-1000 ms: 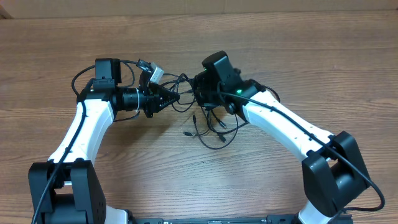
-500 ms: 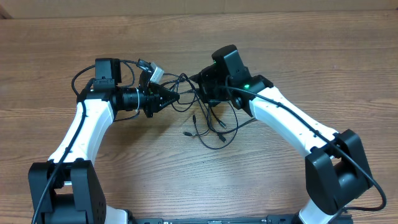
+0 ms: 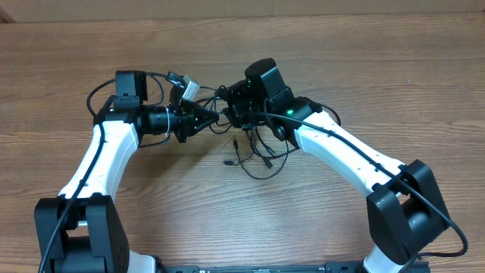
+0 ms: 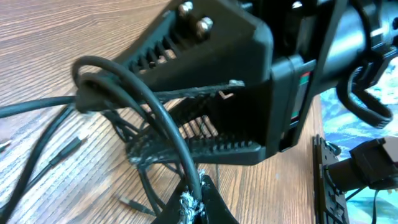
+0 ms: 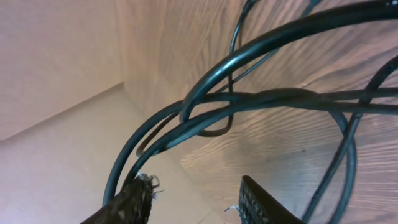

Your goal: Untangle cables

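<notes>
- Brown wood table (image 3: pixel 91 68), pale wall (image 3: pixel 379 6) along the far edge.
- Left claw (image 3: pixel 206 119) is pinched tight on one strand of the cables (image 3: pixel 261 155). Its wrist view shows that strand running straight into the closed tips.
- The cables sit mid-table in a clump between the two claws. Loops spill toward the near edge and plug ends (image 3: pixel 227 161) lie loose on the wood.
- Handling, my read: light, limp and thin, with a smooth jacket that likely slides in a weak pinch. Loops will snag on each other. Best hold looks like a single bare strand at the clump's edge or just behind a plug, not the knot.
- Right claw (image 3: pixel 229 114) is just beside the left one, jaws partly apart. In its wrist view loops cross above the fingertips (image 5: pixel 134 198), with nothing visibly clamped between them.
- Hidden: both claws cover the knot's core from overhead. I can't tell the cable count or which strand crosses over which. Wrist views are close and blurry, and the right fingertips are cut off at the frame bottom.
</notes>
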`<state>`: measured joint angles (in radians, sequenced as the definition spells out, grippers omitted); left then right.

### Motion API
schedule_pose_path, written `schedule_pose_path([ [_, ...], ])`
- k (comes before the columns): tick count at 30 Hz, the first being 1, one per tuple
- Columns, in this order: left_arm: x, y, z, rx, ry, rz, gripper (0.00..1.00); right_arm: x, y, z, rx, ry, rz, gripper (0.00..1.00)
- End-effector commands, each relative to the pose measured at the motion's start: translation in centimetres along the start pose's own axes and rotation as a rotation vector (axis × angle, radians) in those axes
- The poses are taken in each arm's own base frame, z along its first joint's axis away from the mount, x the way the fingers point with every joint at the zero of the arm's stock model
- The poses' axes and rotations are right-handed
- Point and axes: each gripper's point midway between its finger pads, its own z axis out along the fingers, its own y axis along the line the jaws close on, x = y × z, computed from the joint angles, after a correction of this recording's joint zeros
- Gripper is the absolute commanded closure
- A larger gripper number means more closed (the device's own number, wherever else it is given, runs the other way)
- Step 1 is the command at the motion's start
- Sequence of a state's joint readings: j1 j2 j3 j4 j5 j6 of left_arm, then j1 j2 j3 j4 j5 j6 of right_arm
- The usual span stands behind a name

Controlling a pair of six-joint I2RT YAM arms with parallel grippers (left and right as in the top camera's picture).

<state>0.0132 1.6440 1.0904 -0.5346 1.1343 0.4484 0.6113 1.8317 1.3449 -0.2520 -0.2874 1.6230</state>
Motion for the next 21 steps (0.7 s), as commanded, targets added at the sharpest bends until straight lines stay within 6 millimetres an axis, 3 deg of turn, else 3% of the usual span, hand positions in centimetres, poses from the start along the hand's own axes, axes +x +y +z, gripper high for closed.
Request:
schedule_pose_path([
  [1, -0.1, -1.0, 0.1, 0.061, -0.023, 0.002, 0.96, -0.4, 0.0, 1.0, -0.015, -0.036, 0.003, 0.54],
  [13, -0.3, -1.4, 0.1, 0.084, -0.034, 0.002, 0.96, -2.1, 1.5, 1.0, -0.079, -0.144, -0.010, 0.53],
  [16, -0.3, -1.3, 0.1, 0.084, -0.034, 0.003, 0.96, -2.0, 1.0, 1.5, -0.066, -0.142, -0.011, 0.57],
  [21, -0.2, -1.2, 0.1, 0.073, -0.029, 0.003, 0.96, -1.9, -1.5, 3.5, 0.004, -0.136, -0.043, 0.62],
])
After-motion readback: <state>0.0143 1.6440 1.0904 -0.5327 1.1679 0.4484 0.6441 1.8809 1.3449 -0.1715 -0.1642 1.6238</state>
